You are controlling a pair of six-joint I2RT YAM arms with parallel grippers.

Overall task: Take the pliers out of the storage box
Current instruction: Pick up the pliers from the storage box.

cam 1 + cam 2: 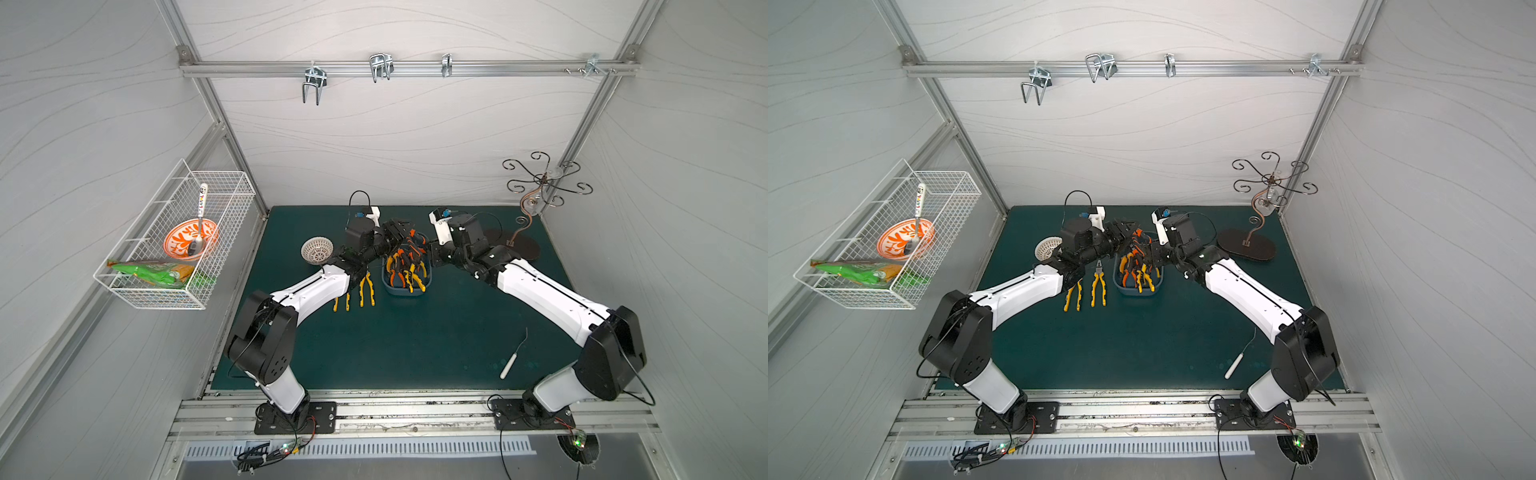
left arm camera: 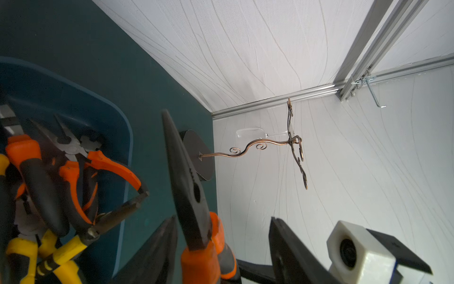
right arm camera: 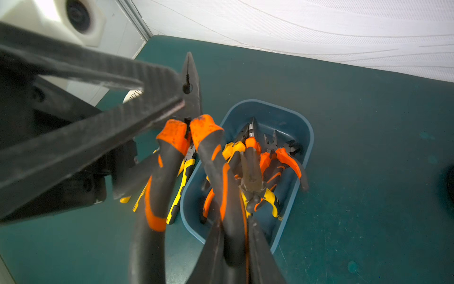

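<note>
Pliers: orange-handled pair held above storage box, nose up, looks like a handover!
Right claw: clamped on one handle, leaving head free.
Left claw: apart, straddling that head.
Other pairs: piled in box on worktop.

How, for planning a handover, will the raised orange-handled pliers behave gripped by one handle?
Probably stiff and head-heavy: the long-nose pliers have thick dark metal jaws. With only one handle in the right gripper, the splayed free handle may swing.

Most pliers in slate-blue storage box
</note>
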